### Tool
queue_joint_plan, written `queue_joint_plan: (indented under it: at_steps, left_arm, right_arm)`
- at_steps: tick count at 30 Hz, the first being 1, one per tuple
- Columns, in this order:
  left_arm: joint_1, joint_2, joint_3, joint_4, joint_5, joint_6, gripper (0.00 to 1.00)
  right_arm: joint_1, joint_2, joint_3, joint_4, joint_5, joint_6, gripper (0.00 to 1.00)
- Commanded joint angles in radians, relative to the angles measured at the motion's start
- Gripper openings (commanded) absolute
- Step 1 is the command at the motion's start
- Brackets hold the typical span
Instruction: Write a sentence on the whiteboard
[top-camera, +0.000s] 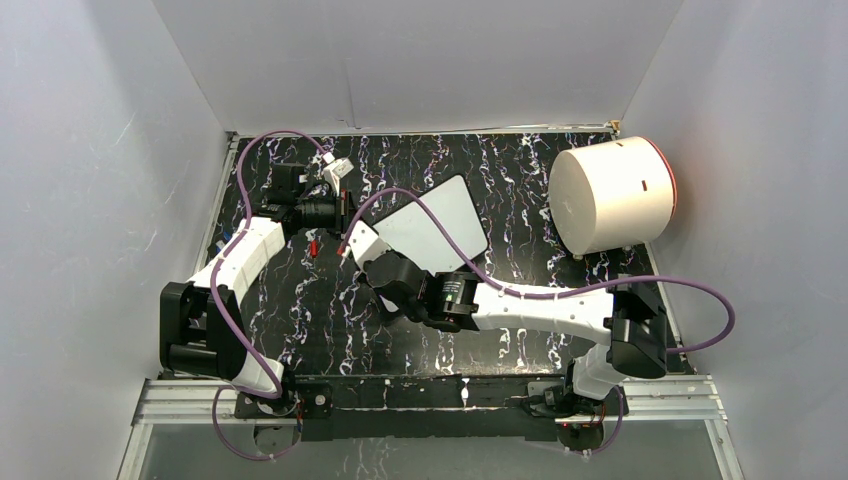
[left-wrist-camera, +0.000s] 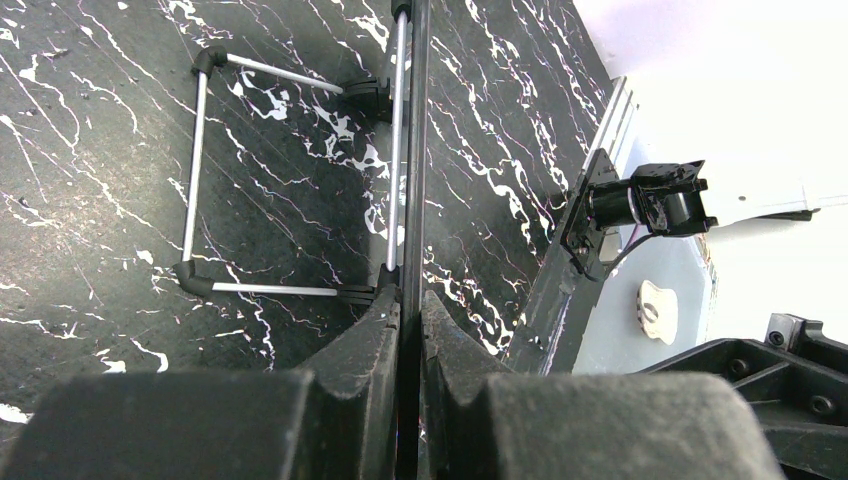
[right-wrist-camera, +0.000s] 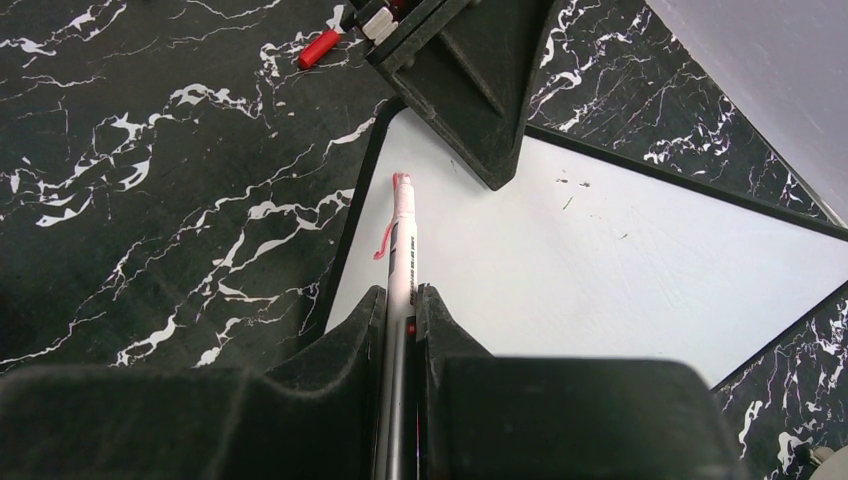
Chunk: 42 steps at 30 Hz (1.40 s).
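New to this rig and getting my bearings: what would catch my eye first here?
A big white cylinder sits at the far right of the table. Mid-table, the left gripper clamps the edge of the whiteboard, while the right gripper holds a marker over a short red stroke near the board's edge.

Colours: mostly black & white, bits of red.
Flat black tabletop (top-camera: 330, 320) w/ white marble veins, all round both arms. Small white rectangular whiteboard (right-wrist-camera: 600, 260), thin black frame, few dark specks. Short red marker stroke (right-wrist-camera: 383, 245) on it, just L of the slim white plastic marker (right-wrist-camera: 403, 235), red tip, poking fwd of the black right gripper (right-wrist-camera: 400, 295). Small red plastic cap (right-wrist-camera: 320, 48) further ahead, L. Big white cylinder (top-camera: 610, 195), red rim. Purple cables (top-camera: 560, 290) over white arm shells (top-camera: 540, 310).
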<state>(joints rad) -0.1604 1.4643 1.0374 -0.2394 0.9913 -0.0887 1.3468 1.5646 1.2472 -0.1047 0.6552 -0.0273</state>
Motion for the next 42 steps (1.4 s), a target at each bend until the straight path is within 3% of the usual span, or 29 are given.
queue_joint_plan:
  at_steps: [1,42]
  left_arm:
    - [-0.019,0.021,0.003,-0.057,-0.017,0.007,0.00]
    - [-0.025,0.022,0.002,-0.063,-0.025,0.012,0.00]
  right_arm:
    - [-0.002,0.021,0.042,0.054,0.016,-0.008,0.00]
    - [-0.029,0.032,0.037,0.022,0.100,0.015,0.00]
